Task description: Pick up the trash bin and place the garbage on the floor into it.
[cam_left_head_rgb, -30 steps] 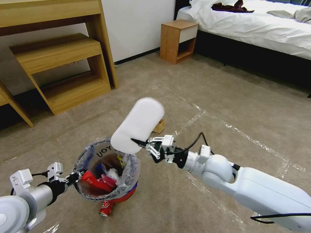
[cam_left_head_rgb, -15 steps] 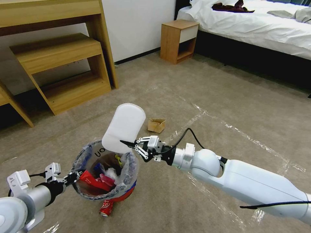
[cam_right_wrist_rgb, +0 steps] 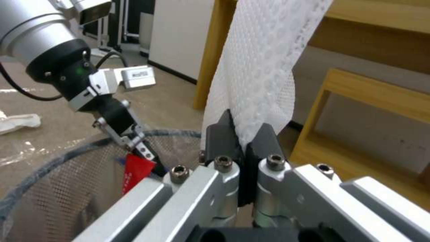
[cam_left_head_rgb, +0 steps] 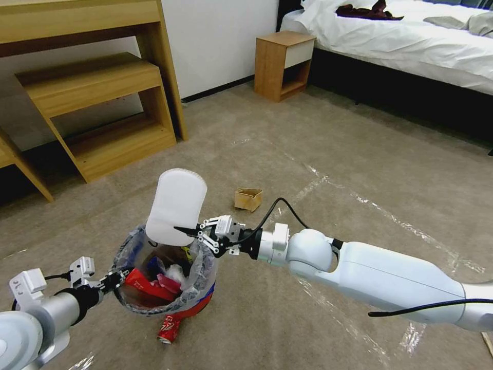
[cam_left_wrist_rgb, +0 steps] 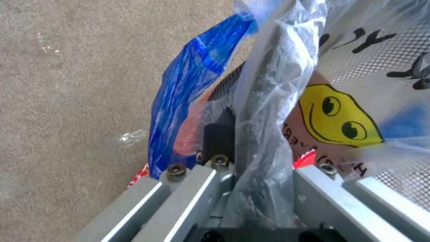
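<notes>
The trash bin (cam_left_head_rgb: 204,275) is a red round bin with a clear bag, holding red wrappers and paper. My left gripper (cam_left_head_rgb: 115,280) is shut on its left rim; in the left wrist view the left gripper (cam_left_wrist_rgb: 255,141) pinches the crinkly bag (cam_left_wrist_rgb: 268,101) and the rim. My right gripper (cam_left_head_rgb: 187,231) is shut on the edge of a flat white slipper (cam_left_head_rgb: 177,205), which stands upright over the bin's far rim. In the right wrist view the black pads (cam_right_wrist_rgb: 221,134) clamp the slipper (cam_right_wrist_rgb: 264,67). Garbage on the floor (cam_left_head_rgb: 334,154): a crushed red can (cam_left_head_rgb: 168,329) and a small cardboard box (cam_left_head_rgb: 248,199).
A wooden desk with shelves (cam_left_head_rgb: 97,103) stands at the back left, a nightstand (cam_left_head_rgb: 281,64) and a bed (cam_left_head_rgb: 411,46) at the back right. Shiny tape strips (cam_left_head_rgb: 370,205) cross the carpet. A wooden stick (cam_left_head_rgb: 488,344) lies at the right edge.
My right gripper has carried the slipper leftwards, above the bin's far rim, and the slipper has turned more upright. The left gripper has kept its hold on the bin.
</notes>
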Tool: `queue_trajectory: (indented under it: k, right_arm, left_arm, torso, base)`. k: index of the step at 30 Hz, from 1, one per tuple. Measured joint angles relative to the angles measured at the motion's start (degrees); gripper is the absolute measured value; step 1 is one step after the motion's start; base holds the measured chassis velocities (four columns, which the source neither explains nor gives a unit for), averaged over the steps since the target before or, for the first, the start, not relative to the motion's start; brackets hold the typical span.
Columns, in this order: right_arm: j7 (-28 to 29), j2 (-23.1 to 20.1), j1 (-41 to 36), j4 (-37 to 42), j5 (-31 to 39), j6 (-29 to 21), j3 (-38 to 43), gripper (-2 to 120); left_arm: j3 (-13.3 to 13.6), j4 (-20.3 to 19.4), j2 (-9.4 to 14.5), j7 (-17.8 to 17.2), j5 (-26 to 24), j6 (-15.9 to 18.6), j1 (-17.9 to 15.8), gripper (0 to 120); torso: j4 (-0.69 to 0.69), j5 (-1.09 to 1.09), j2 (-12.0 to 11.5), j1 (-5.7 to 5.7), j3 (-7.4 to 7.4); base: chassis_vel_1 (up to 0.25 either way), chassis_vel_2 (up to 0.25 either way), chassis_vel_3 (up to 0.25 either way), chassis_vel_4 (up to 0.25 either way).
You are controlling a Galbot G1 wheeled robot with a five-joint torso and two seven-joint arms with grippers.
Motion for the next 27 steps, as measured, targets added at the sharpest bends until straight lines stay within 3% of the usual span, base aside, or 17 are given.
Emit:
queue_trajectory:
  k: [27]
  right_arm:
    - [-0.64,5.69,4.86,-9.48,-0.93,0.24,-9.32,0]
  left_arm:
    - [-0.28,0.09,-0.53,0.24,0.18,0.01,-0.44,1]
  torso:
    - [0.00,0.00,0.00,0.00,0.00]
  base:
    - [0.000,0.000,0.000,0.000]
